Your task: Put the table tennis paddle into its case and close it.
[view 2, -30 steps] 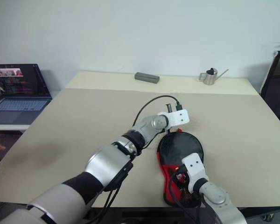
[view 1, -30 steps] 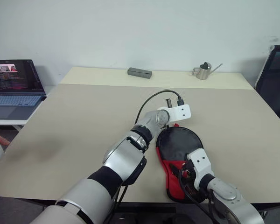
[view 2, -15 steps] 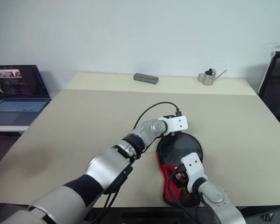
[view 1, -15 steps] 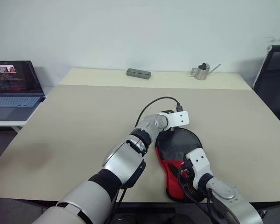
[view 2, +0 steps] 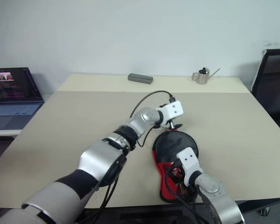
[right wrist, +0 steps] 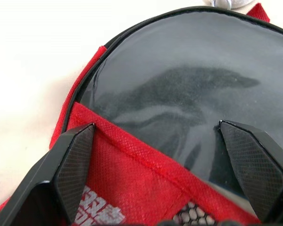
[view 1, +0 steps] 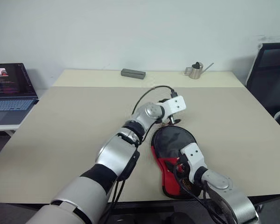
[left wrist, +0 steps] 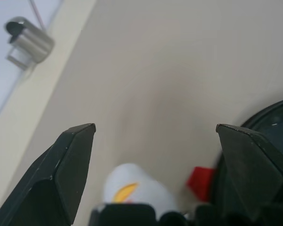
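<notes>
Main risk from here — the flat paddle-shaped case [view 1: 173, 158], black fabric top with a red lower panel, may not be fully zipped; I can't see the zip line well enough to tell. If a gap is left at the round end, the task isn't closed out. Second risk: the right end effector [right wrist: 170, 155] hangs just over the red panel, and a careless drop could drag the pouch across the beige bench [view 1: 65, 121] or nudge it off the near edge, which it lies close to.

Left end effector [left wrist: 155, 141] has its fingers spread wide with nothing between them, poised just past the round far end of the case. Right one is equally wide apart, gripping nothing.

Case lies flat at the near right of the bench, round end away from the robot, narrow end toward it. Glossy black upper face, red woven panel with white lettering, a bit of mesh below. The paddle itself isn't visible — presumably inside.
</notes>
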Available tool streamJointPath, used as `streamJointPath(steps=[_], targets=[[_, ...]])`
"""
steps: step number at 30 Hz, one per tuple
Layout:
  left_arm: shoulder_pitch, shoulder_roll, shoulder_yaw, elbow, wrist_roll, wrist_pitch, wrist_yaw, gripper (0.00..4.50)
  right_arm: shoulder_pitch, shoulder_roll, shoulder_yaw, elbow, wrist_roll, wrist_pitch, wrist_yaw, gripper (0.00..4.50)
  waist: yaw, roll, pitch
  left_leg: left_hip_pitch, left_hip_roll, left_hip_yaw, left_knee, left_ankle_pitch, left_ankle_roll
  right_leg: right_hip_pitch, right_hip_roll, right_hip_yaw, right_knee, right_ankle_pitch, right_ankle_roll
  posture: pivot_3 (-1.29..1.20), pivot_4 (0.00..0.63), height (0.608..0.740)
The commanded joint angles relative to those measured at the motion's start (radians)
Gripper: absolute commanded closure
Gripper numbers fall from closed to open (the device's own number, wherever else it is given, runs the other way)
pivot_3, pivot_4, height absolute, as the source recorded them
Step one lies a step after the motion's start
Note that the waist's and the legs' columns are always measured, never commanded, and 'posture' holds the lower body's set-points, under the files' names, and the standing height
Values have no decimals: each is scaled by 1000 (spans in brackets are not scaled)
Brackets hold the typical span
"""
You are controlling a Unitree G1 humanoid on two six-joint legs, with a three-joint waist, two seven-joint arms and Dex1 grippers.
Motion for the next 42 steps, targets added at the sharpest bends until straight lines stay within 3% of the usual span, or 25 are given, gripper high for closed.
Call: streamJointPath(steps=[1, 9, 15, 22, 25, 31, 36, 42], targets=[[-29, 87, 56, -60, -72, -32, -88, 24, 0, 0, 1, 136, -2, 43, 2, 0, -5, 0, 1, 0, 0, 0, 0, 0, 0, 0, 0, 0, 0, 0, 0, 0, 150, 740], [92, 264, 191, -243, -275, 87, -311, 24, -29, -60, -51, 143, 41, 30, 90, 0, -6, 2, 3, 1, 0, -3, 0, 0, 0, -4, -1, 2, 0, 0, 0, 0, 150, 740], [479, 356, 210, -829, -457, 346, -492, 24, 3, -193, -148, 28, 181, 46, 259, 0, -2, 4, 2, -1, -2, -3, 1, 4, 6, -5, -2, 5, 0, 1, -2, 0, 150, 740], [756, 435, 244, -1256, -569, 590, -419, 24, 18, -286, -275, -101, 410, 83, 412, 0, 27, 3, 3, -4, -3, -4, 0, -4, 7, -8, -1, 7, -2, -2, -17, 0, 150, 740], [795, 460, 238, -1353, -613, 639, -427, 24, -27, -290, -347, -120, 519, 113, 431, 0, 32, 7, 6, -3, -3, -4, 0, -4, 7, -4, -1, 6, -6, -5, -19, 0, 150, 740], [842, 521, 207, -1513, -706, 723, -476, 24, -104, -365, -445, -67, 585, 77, 488, 0, 30, 9, 11, -3, -2, -3, 0, -6, 4, -3, -1, 6, -8, -7, -22, 0, 150, 740], [871, 560, 145, -1610, -748, 774, -509, 24, -167, -483, -490, 63, 555, 7, 587, 0, 31, 9, 12, -3, -2, -2, 0, -4, 7, -1, 0, 6, -11, -4, -21, 0, 150, 740], [855, 516, 31, -1561, -703, 720, -489, 24, -277, -575, -480, 235, 475, -99, 643, 0, 34, 9, 12, -3, -2, -1, 0, -5, 8, 1, 0, 6, -15, -3, -22, 0, 150, 740]])
